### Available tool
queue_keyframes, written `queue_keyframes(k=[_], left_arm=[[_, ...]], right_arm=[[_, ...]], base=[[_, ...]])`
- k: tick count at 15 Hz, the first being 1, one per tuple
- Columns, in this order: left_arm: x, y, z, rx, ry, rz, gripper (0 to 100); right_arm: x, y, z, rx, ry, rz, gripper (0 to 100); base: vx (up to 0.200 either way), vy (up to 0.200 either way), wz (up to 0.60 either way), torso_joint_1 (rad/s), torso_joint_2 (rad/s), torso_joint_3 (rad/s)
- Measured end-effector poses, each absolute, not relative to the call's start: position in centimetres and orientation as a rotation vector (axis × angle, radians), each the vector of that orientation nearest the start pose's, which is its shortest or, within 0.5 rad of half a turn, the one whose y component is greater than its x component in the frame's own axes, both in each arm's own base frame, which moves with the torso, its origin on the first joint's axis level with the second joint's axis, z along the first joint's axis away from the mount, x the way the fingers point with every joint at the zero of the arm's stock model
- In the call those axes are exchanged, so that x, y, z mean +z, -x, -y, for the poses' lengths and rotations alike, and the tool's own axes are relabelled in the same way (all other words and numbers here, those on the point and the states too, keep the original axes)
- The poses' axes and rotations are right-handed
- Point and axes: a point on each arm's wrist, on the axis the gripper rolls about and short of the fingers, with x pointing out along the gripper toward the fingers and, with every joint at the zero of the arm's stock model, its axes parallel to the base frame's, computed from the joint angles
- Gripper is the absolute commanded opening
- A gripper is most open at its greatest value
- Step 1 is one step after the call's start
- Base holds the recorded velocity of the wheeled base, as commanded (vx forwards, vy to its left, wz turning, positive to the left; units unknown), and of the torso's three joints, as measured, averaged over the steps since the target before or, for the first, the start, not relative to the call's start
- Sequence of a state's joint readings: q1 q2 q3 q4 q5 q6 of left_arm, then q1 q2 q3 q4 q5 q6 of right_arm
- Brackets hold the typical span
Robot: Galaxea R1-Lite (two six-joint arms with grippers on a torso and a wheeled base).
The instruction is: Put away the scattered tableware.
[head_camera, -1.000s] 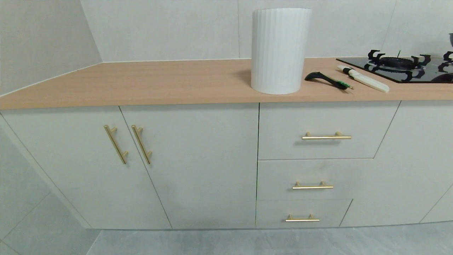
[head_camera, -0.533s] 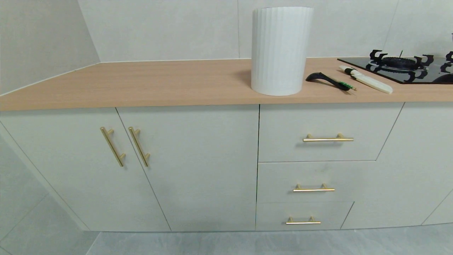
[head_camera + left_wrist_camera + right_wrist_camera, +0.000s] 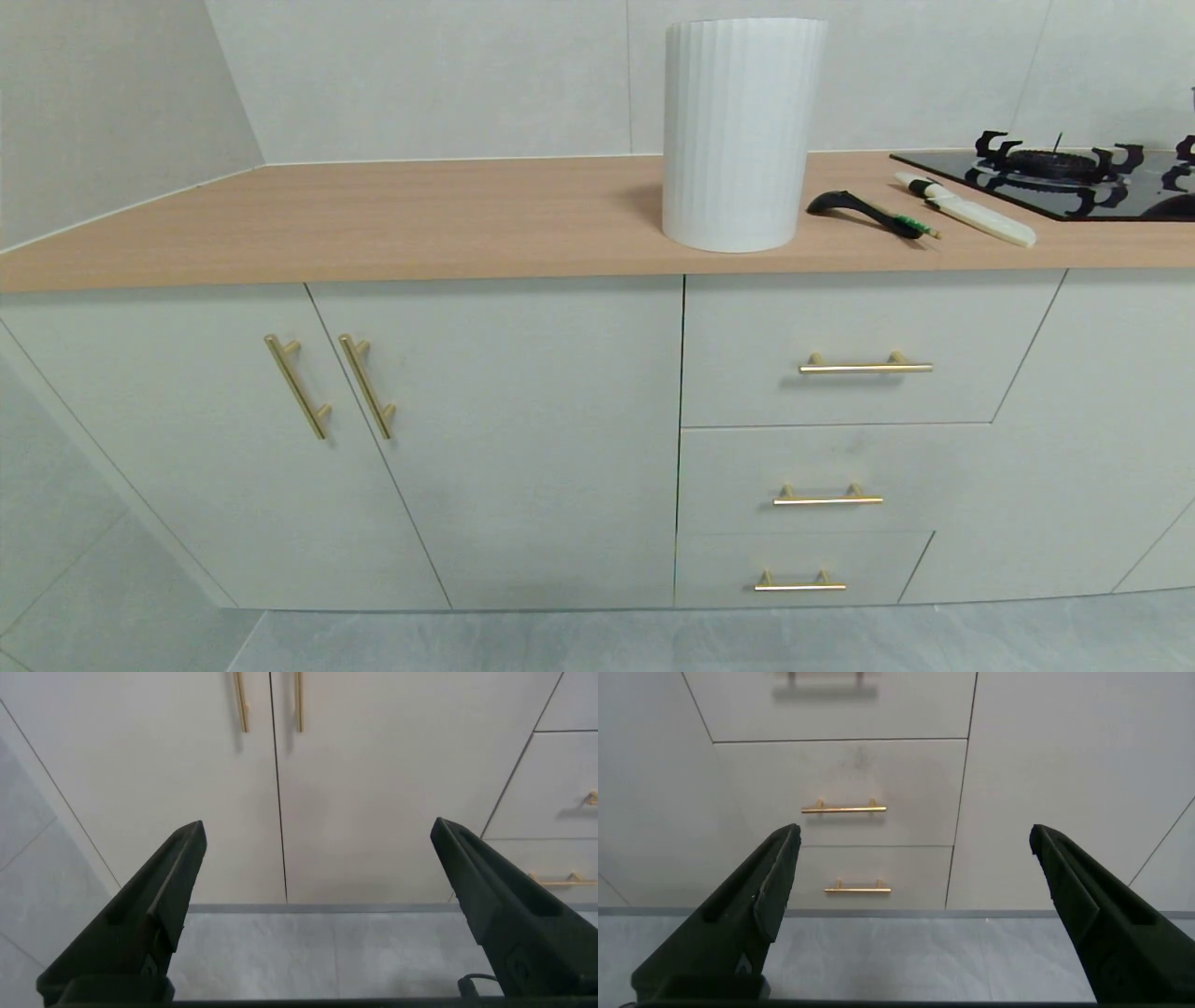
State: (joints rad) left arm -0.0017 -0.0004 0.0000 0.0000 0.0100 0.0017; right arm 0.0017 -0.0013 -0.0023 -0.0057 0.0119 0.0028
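Observation:
A tall white ribbed holder (image 3: 736, 133) stands on the wooden counter (image 3: 420, 219). To its right lie a black spoon with a green-striped handle (image 3: 870, 214) and a white knife (image 3: 967, 208), side by side near the hob. My left gripper (image 3: 318, 840) hangs open low in front of the double cabinet doors (image 3: 276, 784), holding nothing. In front of the lower drawers (image 3: 845, 793), my right gripper (image 3: 915, 840) is open too, nothing between its fingers.
A black gas hob (image 3: 1064, 177) sits at the counter's right end. Below the counter are two doors with gold handles (image 3: 331, 385) and three drawers with gold handles (image 3: 865, 365). Grey tiled floor (image 3: 653, 639) lies in front.
Between 1.0 s and 0.5 s ago the whole head view shifted slightly, so the camera moved. Since then nothing has visibly changed.

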Motion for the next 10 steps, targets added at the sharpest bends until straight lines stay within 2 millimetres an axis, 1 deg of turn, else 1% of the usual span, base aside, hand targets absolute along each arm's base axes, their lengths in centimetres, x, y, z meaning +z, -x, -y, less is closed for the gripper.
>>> queue_keyframes(k=[1, 3, 5, 8, 10], left_arm=[[7.5, 2.3, 0.0, 0.008, -0.002, 0.0, 100], [7.5, 2.3, 0.0, 0.009, -0.001, 0.0, 100], [7.5, 2.3, 0.0, 0.009, -0.001, 0.0, 100], [7.5, 2.3, 0.0, 0.009, -0.002, 0.0, 100], [7.5, 2.3, 0.0, 0.009, -0.002, 0.0, 100]], right_arm=[[8.0, 2.4, 0.0, 0.019, -0.007, 0.02, 100], [9.7, 2.8, -0.1, 0.048, -0.021, 0.065, 100], [10.9, 2.5, -0.2, 0.088, -0.022, 0.028, 100], [11.9, 0.8, -0.3, 0.184, -0.025, -0.107, 100], [12.7, -0.8, -0.4, 0.248, -0.026, -0.19, 100]], base=[[0.0, 0.0, 0.0, 0.0, 0.0, 0.0], [0.0, 0.0, 0.0, 0.0, 0.0, 0.0], [0.0, 0.0, 0.0, 0.0, 0.0, 0.0], [0.0, 0.0, 0.0, 0.0, 0.0, 0.0], [0.0, 0.0, 0.0, 0.0, 0.0, 0.0]])
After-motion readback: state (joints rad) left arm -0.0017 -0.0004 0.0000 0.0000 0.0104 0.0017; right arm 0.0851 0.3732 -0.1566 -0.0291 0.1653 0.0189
